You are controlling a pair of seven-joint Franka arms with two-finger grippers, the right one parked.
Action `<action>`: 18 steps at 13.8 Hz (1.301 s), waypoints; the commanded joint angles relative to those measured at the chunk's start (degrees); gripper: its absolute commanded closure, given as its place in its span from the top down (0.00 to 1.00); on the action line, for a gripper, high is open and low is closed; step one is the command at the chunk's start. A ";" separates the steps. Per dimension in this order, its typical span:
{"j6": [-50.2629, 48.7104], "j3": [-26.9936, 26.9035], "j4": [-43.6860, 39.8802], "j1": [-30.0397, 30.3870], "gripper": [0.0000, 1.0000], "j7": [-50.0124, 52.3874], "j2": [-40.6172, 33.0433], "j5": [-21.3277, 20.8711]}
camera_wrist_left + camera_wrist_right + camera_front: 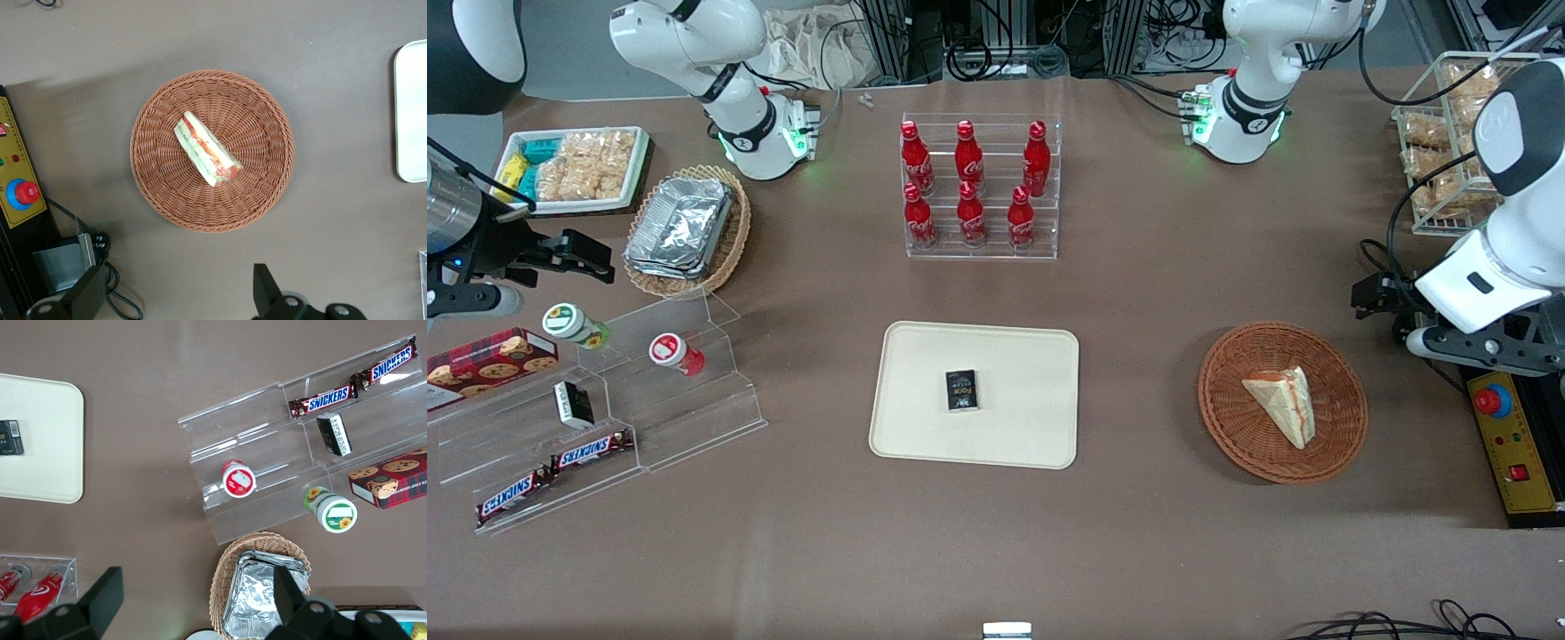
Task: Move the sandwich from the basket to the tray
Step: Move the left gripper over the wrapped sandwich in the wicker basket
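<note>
The tray (975,396) is seen at mid-table, a small black box (962,390) on it. Toward the working arm's end, the basket (163,193) holds the sandwich (205,149). The gripper (177,293) is held above, jaws spread wide, empty, sandwich untouched.

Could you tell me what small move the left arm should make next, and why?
Probably lower the gripper, open and hovering above the table beside the basket, toward the sandwich. It lies untouched in the basket, and the tray has bare space around a small dark packet.
</note>
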State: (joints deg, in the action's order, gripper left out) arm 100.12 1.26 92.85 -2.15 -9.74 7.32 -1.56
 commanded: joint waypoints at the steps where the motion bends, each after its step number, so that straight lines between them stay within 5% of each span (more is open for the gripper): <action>1: -1.60 -0.20 -0.93 0.30 1.00 -0.89 0.76 1.47; 5: -1.86 -0.21 -2.68 0.30 1.00 0.07 3.13 1.91; 7: -0.90 -0.29 -1.72 0.39 1.00 7.50 6.55 6.97; 11: 16.46 -3.19 10.22 0.04 1.00 18.58 6.21 7.36; 13: 25.52 -3.19 14.18 -0.49 1.00 32.00 7.96 7.27; 18: 28.73 -2.93 14.37 -1.19 1.00 43.57 13.85 7.27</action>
State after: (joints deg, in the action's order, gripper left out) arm 128.05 -1.57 107.31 -2.62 30.94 19.83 4.88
